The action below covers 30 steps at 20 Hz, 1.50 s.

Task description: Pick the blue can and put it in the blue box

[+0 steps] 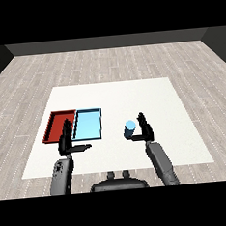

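Note:
A small blue can (130, 128) stands upright on the white table (157, 96), right of the trays. My right hand (145, 128) is just to the can's right, fingers straight and pointing up, palm toward the can, thumb reaching under its base; it is not curled round it. The light blue tray (87, 124) lies left of the can, with the red tray (58, 125) beside it further left. My left hand (66, 139) hovers at the near edge of the two trays, fingers straight, thumb stretched to the right.
Both grey forearms come in from the bottom, either side of the middle. The table's near edge runs just behind the hands, and grey wooden floor surrounds the table.

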Motion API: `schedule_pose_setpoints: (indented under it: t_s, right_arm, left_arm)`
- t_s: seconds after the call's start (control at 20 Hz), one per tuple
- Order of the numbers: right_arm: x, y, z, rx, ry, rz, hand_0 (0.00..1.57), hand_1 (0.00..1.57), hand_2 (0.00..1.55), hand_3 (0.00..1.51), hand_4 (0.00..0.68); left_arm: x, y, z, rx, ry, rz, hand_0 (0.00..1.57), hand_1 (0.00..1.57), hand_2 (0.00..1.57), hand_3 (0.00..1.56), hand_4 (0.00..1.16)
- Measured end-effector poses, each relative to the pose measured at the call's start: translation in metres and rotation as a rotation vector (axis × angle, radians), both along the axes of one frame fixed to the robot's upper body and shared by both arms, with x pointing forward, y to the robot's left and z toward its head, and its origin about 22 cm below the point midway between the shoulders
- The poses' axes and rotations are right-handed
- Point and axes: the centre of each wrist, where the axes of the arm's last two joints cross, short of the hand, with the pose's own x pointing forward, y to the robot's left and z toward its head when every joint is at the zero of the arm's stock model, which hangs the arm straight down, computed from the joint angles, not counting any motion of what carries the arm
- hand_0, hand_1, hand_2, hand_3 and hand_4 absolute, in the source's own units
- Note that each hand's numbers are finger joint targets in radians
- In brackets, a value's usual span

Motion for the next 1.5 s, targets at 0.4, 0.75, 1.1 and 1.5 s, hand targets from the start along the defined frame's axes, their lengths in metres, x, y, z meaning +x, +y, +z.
schedule_pose_setpoints:
  t_s: [0.4,0.75,1.1,1.5]
  right_arm:
    - [0.01,0.013,-0.016,0.041,0.038,-0.003,0.0,0.0,0.0,0.0,0.0]
    - [0.011,0.021,-0.026,0.065,0.059,-0.007,0.0,0.0,0.0,0.0,0.0]
    - [0.023,0.019,-0.023,0.089,0.066,0.01,0.0,0.0,0.0,0.0,0.0]
    - [0.031,0.029,-0.017,0.083,0.08,0.011,0.0,0.0,0.0,0.0,0.0]
  left_arm:
    - [0.0,0.0,0.0,0.008,-0.005,0.01,0.0,0.0,0.0,0.0,0.0]
    - [0.002,-0.001,-0.003,0.01,-0.017,0.023,0.0,0.0,0.0,0.0,0.0]
    - [-0.001,-0.002,-0.006,0.001,-0.017,0.018,0.0,0.0,0.0,0.0,0.0]
    - [-0.002,-0.001,-0.005,0.006,-0.014,0.02,0.0,0.0,0.0,0.0,0.0]
